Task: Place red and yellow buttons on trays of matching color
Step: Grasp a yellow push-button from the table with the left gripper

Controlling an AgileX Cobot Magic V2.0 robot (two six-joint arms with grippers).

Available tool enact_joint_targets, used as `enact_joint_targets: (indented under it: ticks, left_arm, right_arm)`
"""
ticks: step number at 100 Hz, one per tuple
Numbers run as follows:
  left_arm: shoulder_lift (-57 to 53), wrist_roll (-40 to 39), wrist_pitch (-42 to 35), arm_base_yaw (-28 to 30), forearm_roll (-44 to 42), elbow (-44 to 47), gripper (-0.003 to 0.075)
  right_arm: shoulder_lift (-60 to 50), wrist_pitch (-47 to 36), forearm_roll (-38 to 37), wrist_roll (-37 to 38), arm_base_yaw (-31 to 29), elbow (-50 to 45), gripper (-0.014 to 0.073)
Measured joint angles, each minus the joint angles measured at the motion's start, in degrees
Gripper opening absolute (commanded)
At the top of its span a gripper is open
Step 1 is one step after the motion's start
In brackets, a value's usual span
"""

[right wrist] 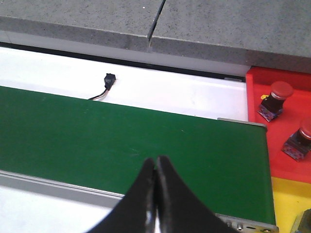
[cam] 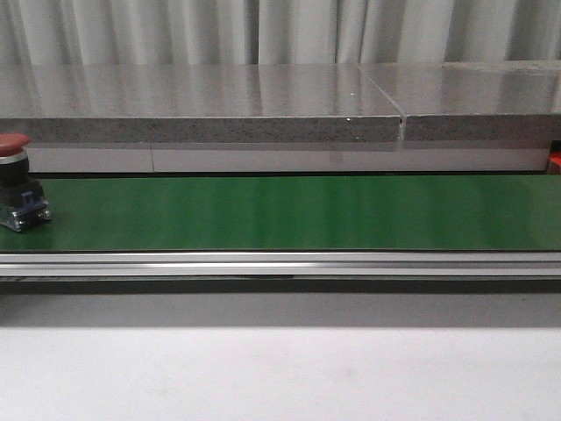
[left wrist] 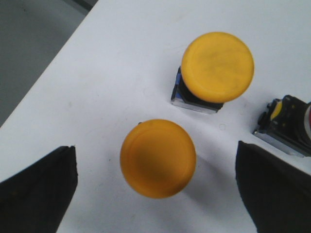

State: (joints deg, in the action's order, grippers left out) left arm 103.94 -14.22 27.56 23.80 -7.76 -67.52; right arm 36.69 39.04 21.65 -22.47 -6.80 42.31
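Observation:
In the left wrist view my left gripper (left wrist: 156,187) stands open above a white surface, a yellow button (left wrist: 158,158) lying between its fingers (left wrist: 41,187) without touching them. A second yellow button (left wrist: 217,66) stands just beyond, and part of another button (left wrist: 286,126) shows at the frame's edge. A red button (cam: 17,180) rides the green belt (cam: 289,212) at the far left of the front view. My right gripper (right wrist: 155,161) is shut, empty, over the belt (right wrist: 121,141). Two red buttons (right wrist: 274,99) (right wrist: 300,141) stand on the red tray (right wrist: 279,82); a yellow tray (right wrist: 289,204) lies beside it.
A grey stone ledge (cam: 263,105) runs behind the belt. A small black connector with wires (right wrist: 107,82) lies on the white strip behind the belt. An aluminium rail (cam: 280,263) borders the belt's near side, with a white table (cam: 280,373) in front.

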Motion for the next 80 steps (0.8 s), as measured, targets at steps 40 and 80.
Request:
enact_joint_targets:
  ticks: [40, 80]
  left_arm:
    - [2.9, 0.0, 0.1, 0.0, 0.0, -3.2, 0.0578]
    - [2.9, 0.0, 2.7, 0.0, 0.4, -3.3, 0.0124]
  right_arm:
    - [0.0, 0.0, 0.0, 0.0, 0.0, 0.0, -0.0066]
    - [0.0, 0.0, 0.0, 0.0, 0.0, 0.0, -0.0066]
